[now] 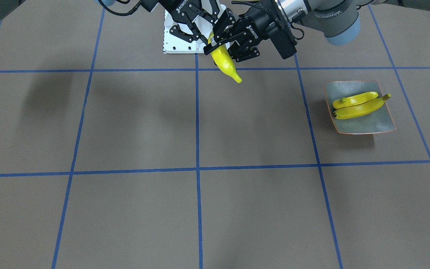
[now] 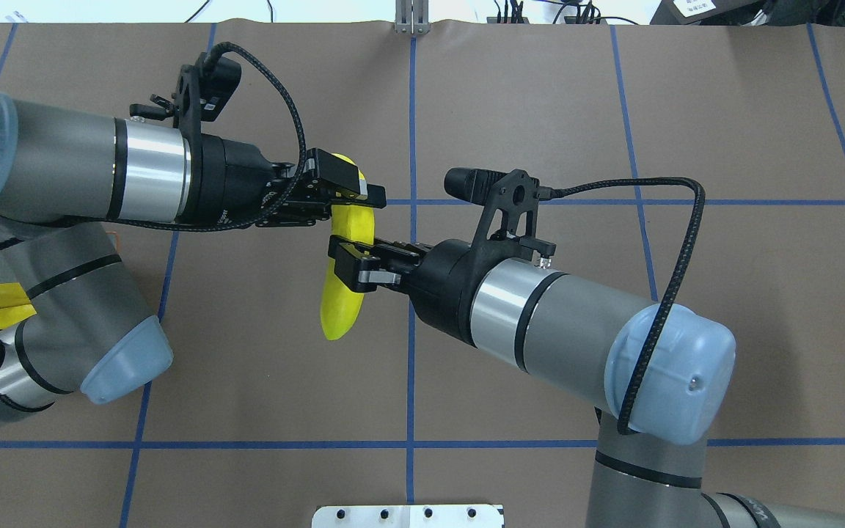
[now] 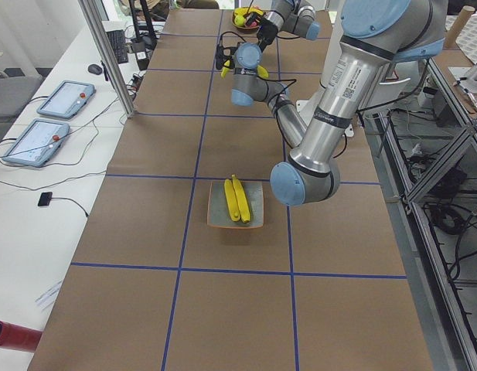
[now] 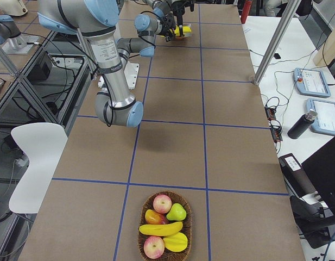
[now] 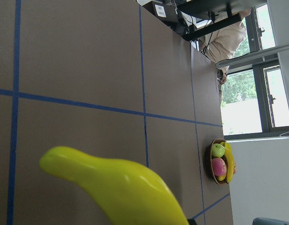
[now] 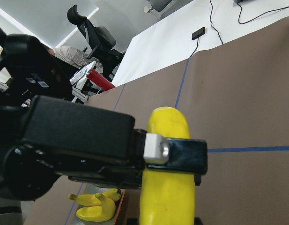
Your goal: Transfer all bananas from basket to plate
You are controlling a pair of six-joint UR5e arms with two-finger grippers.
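Note:
One banana (image 2: 345,293) hangs in the air over the middle of the table, near the robot's base. My left gripper (image 2: 353,194) is shut on its upper end and my right gripper (image 2: 355,268) is opening around its middle. The front view shows the same banana (image 1: 227,64) slanting down out of the left gripper (image 1: 222,50). Two bananas (image 1: 357,106) lie side by side on the square grey-green plate (image 1: 364,125) at the table's left end. At the right end, the wicker basket (image 4: 144,228) holds one more banana (image 4: 162,228).
Apples and a green pear (image 4: 176,212) share the basket with that banana. The white mounting plate (image 1: 177,41) of the robot's base lies at the near table edge. Blue tape lines cross the brown table. Tablets (image 3: 37,139) lie on a side desk.

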